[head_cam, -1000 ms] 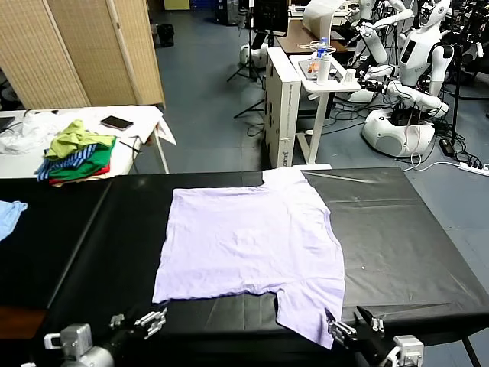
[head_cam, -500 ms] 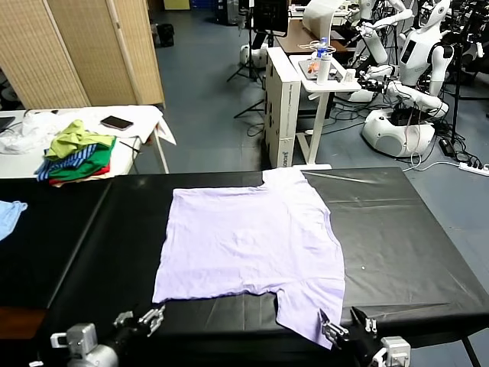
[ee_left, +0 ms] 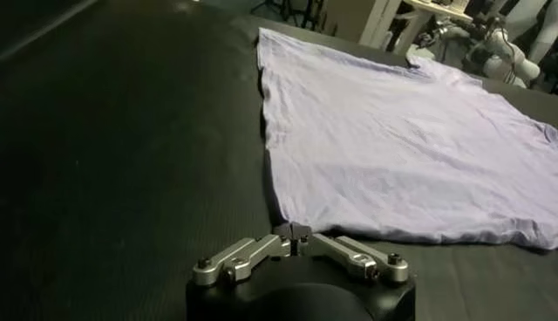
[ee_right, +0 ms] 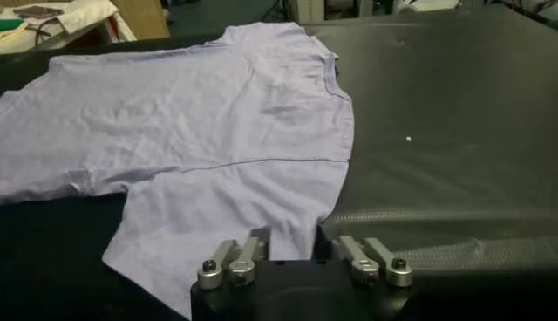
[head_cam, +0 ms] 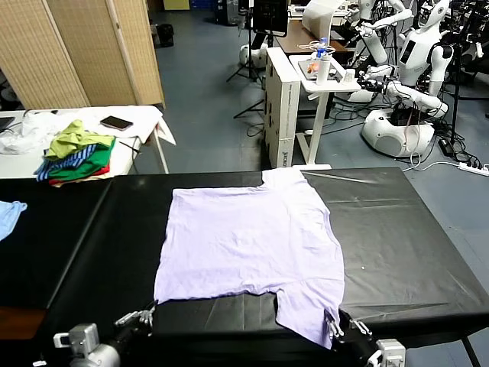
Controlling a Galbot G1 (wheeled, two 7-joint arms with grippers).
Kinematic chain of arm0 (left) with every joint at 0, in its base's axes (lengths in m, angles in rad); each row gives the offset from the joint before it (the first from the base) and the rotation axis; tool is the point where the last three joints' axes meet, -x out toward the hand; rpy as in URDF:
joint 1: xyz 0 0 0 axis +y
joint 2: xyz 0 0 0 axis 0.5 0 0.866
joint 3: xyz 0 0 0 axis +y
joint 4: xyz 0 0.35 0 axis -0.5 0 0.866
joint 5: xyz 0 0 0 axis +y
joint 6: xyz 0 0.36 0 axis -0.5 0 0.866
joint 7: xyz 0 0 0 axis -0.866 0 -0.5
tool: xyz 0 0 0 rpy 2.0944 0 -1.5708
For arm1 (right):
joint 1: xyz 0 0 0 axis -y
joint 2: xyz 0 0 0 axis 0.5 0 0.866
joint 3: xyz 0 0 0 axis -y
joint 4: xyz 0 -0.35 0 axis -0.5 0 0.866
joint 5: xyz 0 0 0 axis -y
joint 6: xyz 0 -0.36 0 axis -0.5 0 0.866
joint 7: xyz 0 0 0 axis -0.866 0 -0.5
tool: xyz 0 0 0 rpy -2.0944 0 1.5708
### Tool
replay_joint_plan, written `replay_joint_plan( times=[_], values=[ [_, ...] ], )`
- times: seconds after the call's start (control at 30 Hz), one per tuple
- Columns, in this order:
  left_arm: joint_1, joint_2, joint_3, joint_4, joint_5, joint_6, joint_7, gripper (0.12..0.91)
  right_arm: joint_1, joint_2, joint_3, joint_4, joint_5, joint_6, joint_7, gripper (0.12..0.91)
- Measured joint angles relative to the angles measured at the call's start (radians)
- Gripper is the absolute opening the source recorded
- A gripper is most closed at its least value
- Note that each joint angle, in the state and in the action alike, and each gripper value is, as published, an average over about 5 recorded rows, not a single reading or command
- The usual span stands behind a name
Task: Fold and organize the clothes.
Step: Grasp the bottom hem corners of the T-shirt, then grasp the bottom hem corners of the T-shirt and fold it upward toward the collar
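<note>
Lavender T-shirt [head_cam: 252, 248] lies spread flat, plain face up, on the black bench [head_cam: 412, 245], collar toward the robot's right, one sleeve at the far edge, the other hanging toward the near edge. Left claw [ee_left: 294, 237] clenched at the near hem corner, fingertips meeting right at the cloth edge; cannot tell if fabric is caught. Right claw [ee_right: 292, 255] closing on the near sleeve edge, cloth between its fingers but not yet pinched. Colourful garment pile [head_cam: 76, 153] on a white side table, well apart
</note>
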Motion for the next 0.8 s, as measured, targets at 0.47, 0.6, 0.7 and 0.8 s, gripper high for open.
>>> replay_joint_plan(
  times=[0.47, 0.6, 0.7, 0.8],
  values=[
    [0.15, -0.03, -0.068, -0.115, 0.032, -0.035, -0.021, 0.145, -0.101, -0.013, 0.01, 0.087, 0.001, -0.007, 0.02, 0.14],
    [0.179, -0.043, -0.086, -0.138, 0.034, -0.045, -0.023, 0.145, -0.089, -0.022, 0.015, 0.09, 0.008, 0.019, 0.011, 0.14],
    [0.182, -0.056, -0.084, -0.146, 0.046, -0.053, -0.025, 0.145, -0.066, -0.035, 0.025, 0.087, 0.023, 0.043, 0.0, 0.14],
    [0.172, -0.068, -0.074, -0.143, 0.071, -0.072, -0.026, 0.145, -0.019, -0.054, 0.03, 0.071, 0.05, 0.066, -0.009, 0.14]
  ],
)
